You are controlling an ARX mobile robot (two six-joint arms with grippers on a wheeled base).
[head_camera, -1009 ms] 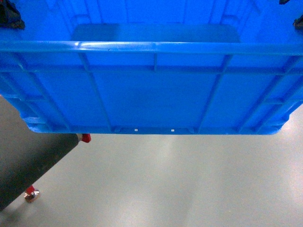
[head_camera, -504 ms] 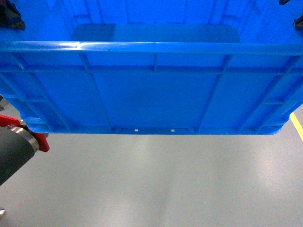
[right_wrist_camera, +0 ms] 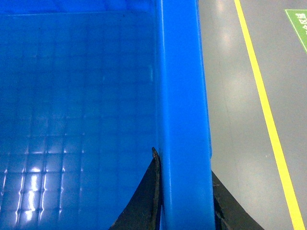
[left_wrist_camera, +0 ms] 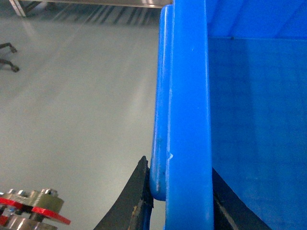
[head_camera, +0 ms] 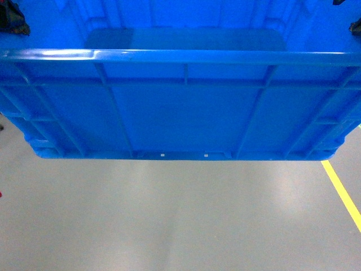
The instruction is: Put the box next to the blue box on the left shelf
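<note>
Grey floor [head_camera: 169, 214] — red frame gone, yellow line [head_camera: 341, 189] closer.

Left gripper [left_wrist_camera: 180, 201] with dark curved fingers [left_wrist_camera: 136, 201] clamped across the rim of the large bright blue plastic crate [head_camera: 180, 107], right gripper [right_wrist_camera: 184, 201] likewise pinching the opposite rim, both arms raised.

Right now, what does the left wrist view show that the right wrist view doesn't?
Left wrist only: the left hand clamped on the box's left rim, a red-and-metal fitting at bottom left, a metal edge along the top, dark pieces on the floor.

Right wrist only: the right hand on the opposite rim, a yellow floor line, a green marking, the box's gridded bottom.

Both: black fingers straddling a thick blue rim, with grey floor outside it.
</note>
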